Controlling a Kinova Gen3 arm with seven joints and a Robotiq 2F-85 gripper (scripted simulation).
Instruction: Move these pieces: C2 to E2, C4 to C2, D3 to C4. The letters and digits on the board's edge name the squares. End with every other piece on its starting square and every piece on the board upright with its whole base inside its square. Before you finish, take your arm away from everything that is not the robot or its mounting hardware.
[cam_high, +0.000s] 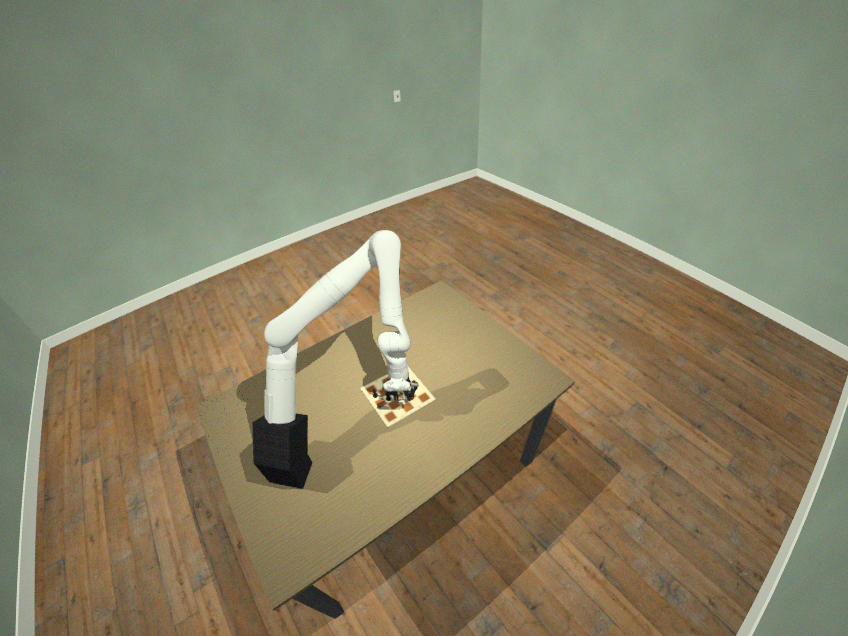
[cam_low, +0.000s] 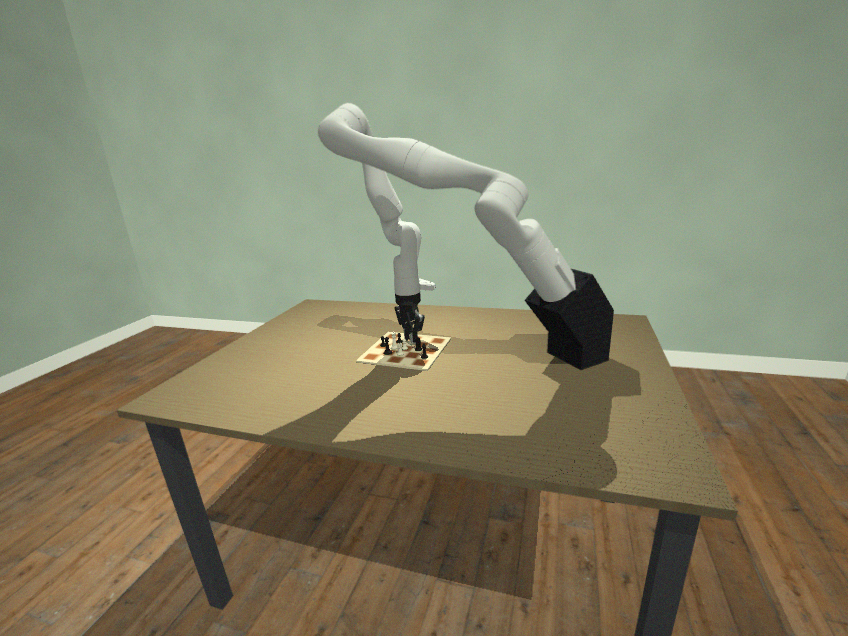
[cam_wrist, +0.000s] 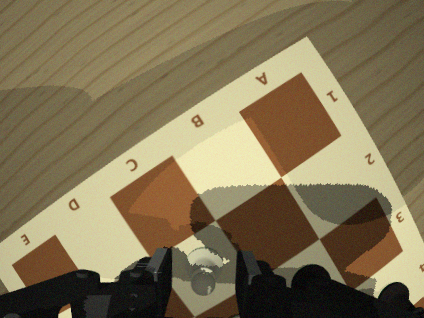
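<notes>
The board (cam_high: 400, 414) (cam_low: 371, 356) (cam_wrist: 306, 55) lies on the table, with letters and digits on its edge. A pale round-headed piece (cam_wrist: 203, 283) stands upright on light square C2 in the wrist view. My gripper (cam_wrist: 204, 269) (cam_low: 412, 337) is partly open and low over the board. Its fingertips stand on either side of this piece, with a visible gap on each side. The squares C4 and D3 are hidden by the gripper in the wrist view, and the pieces there cannot be told apart in the top and exterior views.
Two black round-headed pieces show right of the fingers in the wrist view, one close (cam_wrist: 311, 279) and one farther out (cam_wrist: 394, 294). Other black and white pieces stand close together near the gripper in the exterior view, with a black piece (cam_low: 424, 351) near the board's edge.
</notes>
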